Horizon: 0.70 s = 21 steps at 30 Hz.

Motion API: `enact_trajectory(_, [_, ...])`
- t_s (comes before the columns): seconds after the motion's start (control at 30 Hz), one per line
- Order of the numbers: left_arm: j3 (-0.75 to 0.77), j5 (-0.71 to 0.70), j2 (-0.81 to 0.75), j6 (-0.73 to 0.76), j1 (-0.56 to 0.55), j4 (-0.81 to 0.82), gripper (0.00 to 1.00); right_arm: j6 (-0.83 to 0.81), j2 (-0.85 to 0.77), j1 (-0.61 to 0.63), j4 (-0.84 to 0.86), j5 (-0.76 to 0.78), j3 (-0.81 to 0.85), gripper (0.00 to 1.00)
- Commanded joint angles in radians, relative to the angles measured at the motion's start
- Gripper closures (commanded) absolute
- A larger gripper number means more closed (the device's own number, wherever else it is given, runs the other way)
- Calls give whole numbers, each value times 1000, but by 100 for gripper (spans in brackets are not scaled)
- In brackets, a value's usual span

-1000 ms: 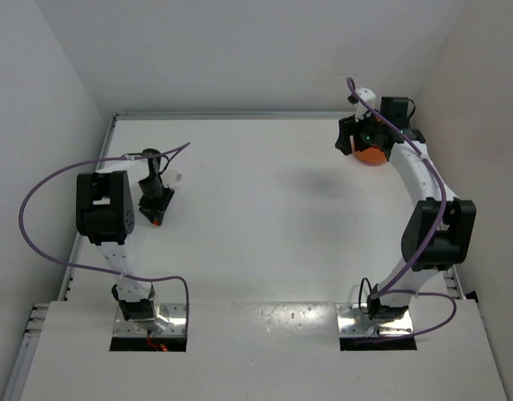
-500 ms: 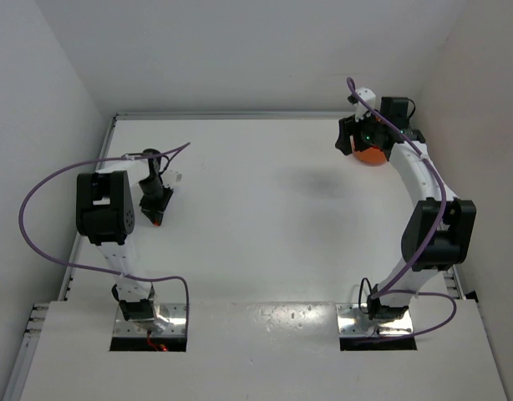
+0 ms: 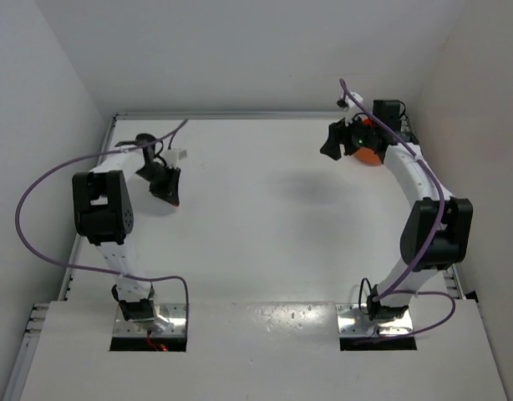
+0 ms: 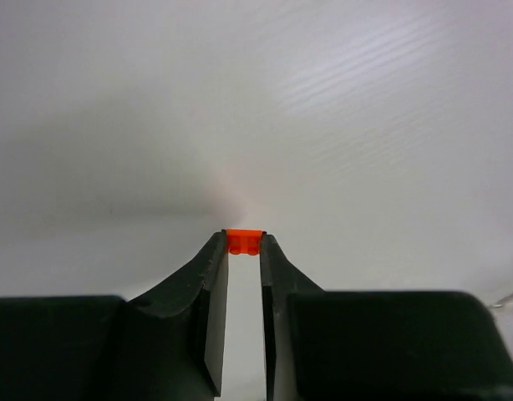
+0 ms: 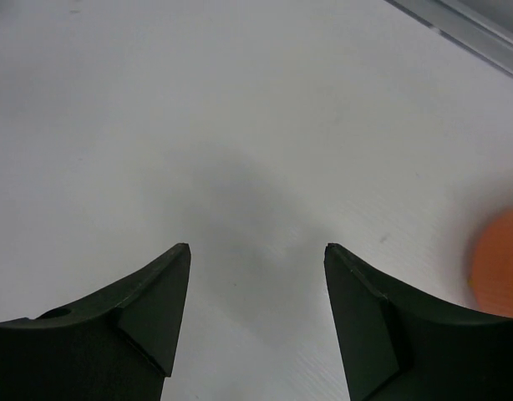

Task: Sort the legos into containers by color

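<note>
My left gripper is shut on a tiny orange-red lego, pinched at its fingertips above the white table. In the top view the left gripper hangs over the far left of the table. My right gripper is open and empty over bare table. In the top view the right gripper sits at the far right, just left of the orange bowl. The bowl's rim shows at the right edge of the right wrist view. The purple-blue bowl and the other legos are out of view.
White walls close the table at the back and on both sides. A metal rail runs along the far edge. Purple cables loop off both arms.
My left gripper has lifted and swung toward the far right with the orange-red lego. My right gripper has moved left, away from the orange bowl.
</note>
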Motion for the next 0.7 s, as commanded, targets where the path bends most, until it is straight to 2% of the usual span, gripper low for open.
enact_trajectory(0.0, [194, 330, -38, -20, -2, -13, 100, -9, -16, 32, 88, -165, -9, 34])
enact_trajectory(0.1, [279, 540, 4, -96, -2, -49, 100, 39, -7, 57, 149, -241, -24, 35])
enact_trajectory(0.17, [329, 696, 41, -164, -2, -60, 100, 82, -17, 84, 263, -284, -64, 35])
enact_trajectory(0.3, [339, 849, 50, -184, -24, -60, 100, 103, -17, 152, 401, -353, -96, 36])
enact_trajectory(0.37, [300, 947, 50, -193, -24, -60, 100, 103, -7, 199, 456, -382, -96, 38])
enact_trajectory(0.5, [265, 1044, 39, -207, -35, -60, 100, 103, 42, 272, 548, -425, -106, 39])
enact_trajectory(0.67, [152, 1206, 7, -325, -35, 70, 100, 64, 81, 360, 607, -448, -106, 44])
